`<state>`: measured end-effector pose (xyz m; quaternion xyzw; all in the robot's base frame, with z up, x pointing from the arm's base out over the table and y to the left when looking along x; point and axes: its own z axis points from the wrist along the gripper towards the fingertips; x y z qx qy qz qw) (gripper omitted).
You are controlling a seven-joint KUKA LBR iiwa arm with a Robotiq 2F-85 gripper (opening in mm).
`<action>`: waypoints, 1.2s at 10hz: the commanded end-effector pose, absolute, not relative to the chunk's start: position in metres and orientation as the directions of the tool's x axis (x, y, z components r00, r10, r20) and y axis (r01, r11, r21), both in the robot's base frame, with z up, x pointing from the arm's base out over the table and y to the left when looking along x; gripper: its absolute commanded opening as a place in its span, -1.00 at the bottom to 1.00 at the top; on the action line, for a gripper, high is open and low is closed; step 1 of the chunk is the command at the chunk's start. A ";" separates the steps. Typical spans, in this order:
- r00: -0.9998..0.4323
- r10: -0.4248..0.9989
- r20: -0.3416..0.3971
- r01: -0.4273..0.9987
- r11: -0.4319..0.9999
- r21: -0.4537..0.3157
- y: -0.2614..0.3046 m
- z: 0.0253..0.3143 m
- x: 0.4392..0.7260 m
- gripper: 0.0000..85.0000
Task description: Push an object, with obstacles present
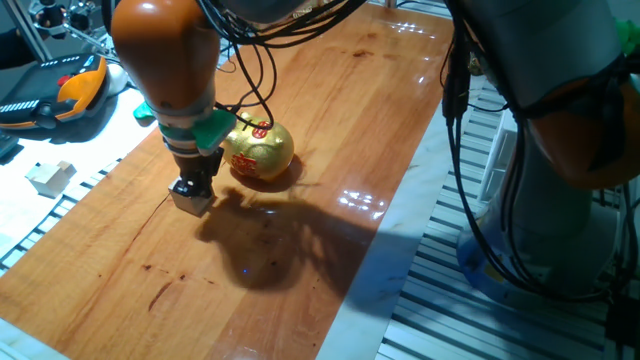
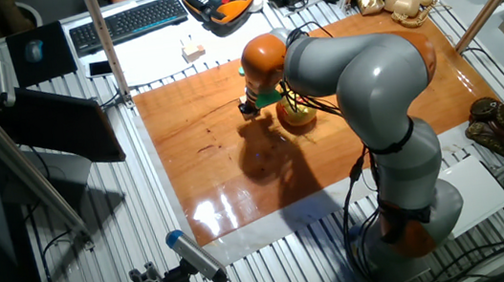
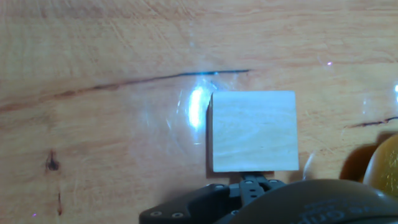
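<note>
The pale beige wooden cube (image 1: 194,204) lies on the wooden table, left of the golden piggy bank (image 1: 259,151). My gripper (image 1: 190,189) stands right over the cube, fingers together, tips against the cube's edge. In the hand view the cube (image 3: 253,130) fills the middle, with the shut fingertips (image 3: 254,184) touching its near side. The pig's golden body (image 3: 384,167) shows at the right edge, a small gap from the cube. In the other fixed view the gripper (image 2: 247,111) is just left of the pig (image 2: 299,116), and the cube is hidden under the hand.
A whiter block (image 1: 50,177) lies off the wooden board at the left, also in the other fixed view (image 2: 191,52). A teach pendant (image 1: 60,95) and cables lie beyond the far left edge. The table's white edge (image 1: 400,220) runs along the right.
</note>
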<state>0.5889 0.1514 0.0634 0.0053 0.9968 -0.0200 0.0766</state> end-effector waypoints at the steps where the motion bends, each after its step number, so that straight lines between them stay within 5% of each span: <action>1: -0.988 0.010 -0.152 0.016 0.999 -0.039 0.152 0.064 0.591 -1.00; 12: -0.989 -0.022 -0.149 -0.014 0.998 -0.055 0.149 0.067 0.620 -1.00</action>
